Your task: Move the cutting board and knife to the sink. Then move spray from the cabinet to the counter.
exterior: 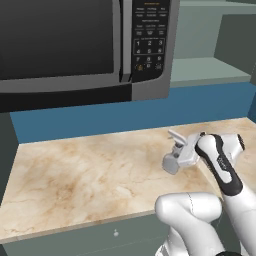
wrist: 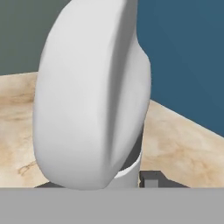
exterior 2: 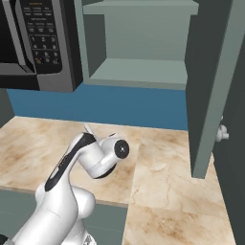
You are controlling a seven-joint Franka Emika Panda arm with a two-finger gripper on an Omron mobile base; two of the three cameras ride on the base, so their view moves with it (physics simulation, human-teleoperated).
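The counter [exterior: 90,175] stretched below the microwave [exterior: 75,45]. Right of the microwave, the cabinet [exterior 2: 139,72] stood open. Below it the gripper [exterior: 175,152], clamped on the spray [exterior: 171,163], held it at the counter, apparently for setting down.

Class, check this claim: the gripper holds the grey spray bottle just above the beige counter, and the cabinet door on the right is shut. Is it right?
One part is wrong: the cabinet door stands open, not shut; the right base view shows its bare shelves. The rest holds: the gripper has the spray bottle low over the counter.
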